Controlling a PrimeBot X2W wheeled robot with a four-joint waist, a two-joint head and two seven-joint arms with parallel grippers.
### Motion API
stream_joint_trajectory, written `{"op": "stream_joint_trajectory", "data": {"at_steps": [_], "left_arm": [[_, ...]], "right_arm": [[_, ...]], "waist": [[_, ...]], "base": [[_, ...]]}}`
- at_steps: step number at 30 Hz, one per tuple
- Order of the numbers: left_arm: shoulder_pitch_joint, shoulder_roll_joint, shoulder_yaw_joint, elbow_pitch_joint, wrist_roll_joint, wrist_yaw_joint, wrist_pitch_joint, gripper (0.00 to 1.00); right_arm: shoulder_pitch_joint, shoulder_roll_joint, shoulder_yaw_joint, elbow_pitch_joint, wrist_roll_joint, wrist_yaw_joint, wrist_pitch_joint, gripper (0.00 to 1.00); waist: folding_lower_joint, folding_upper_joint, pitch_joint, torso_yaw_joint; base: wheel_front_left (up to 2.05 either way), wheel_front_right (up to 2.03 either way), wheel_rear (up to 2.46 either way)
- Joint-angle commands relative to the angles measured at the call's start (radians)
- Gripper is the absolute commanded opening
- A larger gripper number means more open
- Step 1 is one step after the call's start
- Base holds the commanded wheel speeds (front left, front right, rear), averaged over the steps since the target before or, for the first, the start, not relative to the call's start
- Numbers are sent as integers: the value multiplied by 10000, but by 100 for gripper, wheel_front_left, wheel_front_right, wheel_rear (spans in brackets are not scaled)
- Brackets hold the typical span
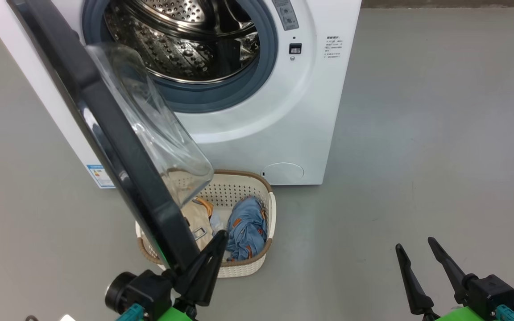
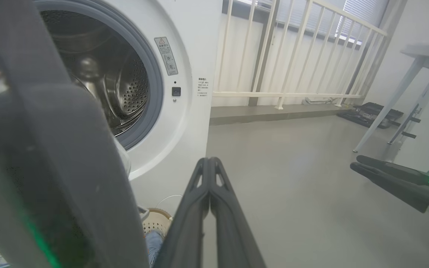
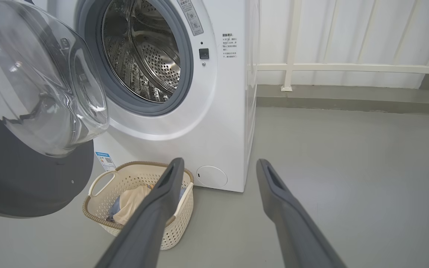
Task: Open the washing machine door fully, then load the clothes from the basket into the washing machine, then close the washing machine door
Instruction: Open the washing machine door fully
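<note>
The washing machine (image 1: 283, 111) (image 2: 184, 56) (image 3: 218, 130) stands with its steel drum (image 1: 181, 40) exposed. The washing machine door (image 1: 118, 147) (image 2: 50, 149) (image 3: 21, 178) is swung out toward me, its glass bowl (image 1: 150, 120) facing the drum. Below it sits the basket (image 1: 234, 191) (image 3: 125, 182) (image 2: 156, 219), holding the clothes: a cream garment (image 1: 196, 220) (image 3: 134, 199) and a light blue one (image 1: 246, 227). My left gripper (image 1: 221, 236) (image 2: 209, 160) is shut and empty, lying close along the door's free edge, above the basket. My right gripper (image 1: 414, 244) (image 3: 219, 163) (image 2: 354, 162) hangs open and empty, off to the right of the basket.
Bare grey floor stretches right of the machine. A white railing (image 2: 292, 56) (image 3: 348, 68) runs behind it. A white table's legs (image 2: 397, 96) and a black case (image 2: 371, 113) on the floor stand at the far right.
</note>
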Motion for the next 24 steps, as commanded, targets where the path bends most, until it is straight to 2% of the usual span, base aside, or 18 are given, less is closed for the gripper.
{"op": "stream_joint_trajectory", "data": {"at_steps": [1, 8, 24], "left_arm": [[-257, 15, 433, -40, 29, -25, -62, 0], [-444, -189, 782, 535, -76, -25, -62, 0], [-536, -537, 1250, 928, -21, -25, -62, 0]], "right_arm": [[-304, -171, 260, -198, 57, 16, -120, 100], [-295, -202, 326, -161, 128, 16, -120, 100], [-265, -190, 355, -70, 184, 16, -120, 100]], "waist": [[0, 0, -15, -29], [0, 0, 26, -120], [0, 0, 123, -22]], "base": [[0, 0, 0], [0, 0, 0], [0, 0, 0]]}}
